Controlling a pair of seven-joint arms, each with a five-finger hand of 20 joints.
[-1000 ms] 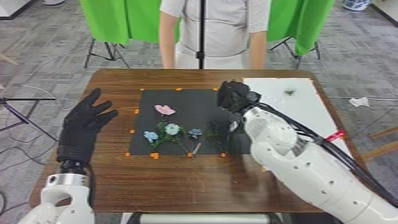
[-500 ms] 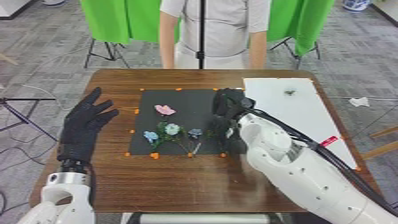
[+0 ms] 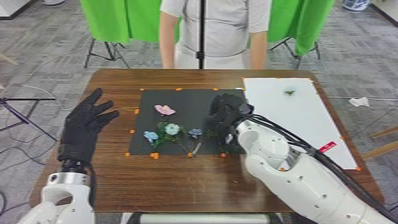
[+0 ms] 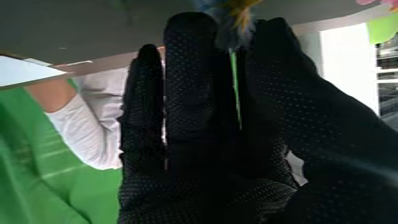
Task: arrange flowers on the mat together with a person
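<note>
The right hand (image 3: pixel 229 109) is over the right part of the black mat (image 3: pixel 206 95), its thumb and fingers drawn together on a thin green stem (image 4: pixel 235 82). The right wrist view shows the blue-and-yellow flower (image 4: pixel 233 17) at the end of that stem, by the fingertips.

The left hand (image 3: pixel 84 125) is over the brown table (image 3: pixel 160 187), left of the mat, with its fingers straight and its thumb apart from them. Orange marks (image 3: pixel 155 156) run along the mat's near edge. Beyond them, on the mat, thin stems lead up to a light blue flower (image 3: pixel 151 135), a darker blue flower (image 3: pixel 195 132) and, between the two, a pale flower (image 3: pixel 172 128). Farther up is a pink flower (image 3: pixel 164 109). To the right of the mat lies a white sheet (image 3: pixel 289 117), with a small green sprig (image 3: pixel 290 92) near its far end. Green cloth (image 3: pixel 306 22) hangs past the table.
</note>
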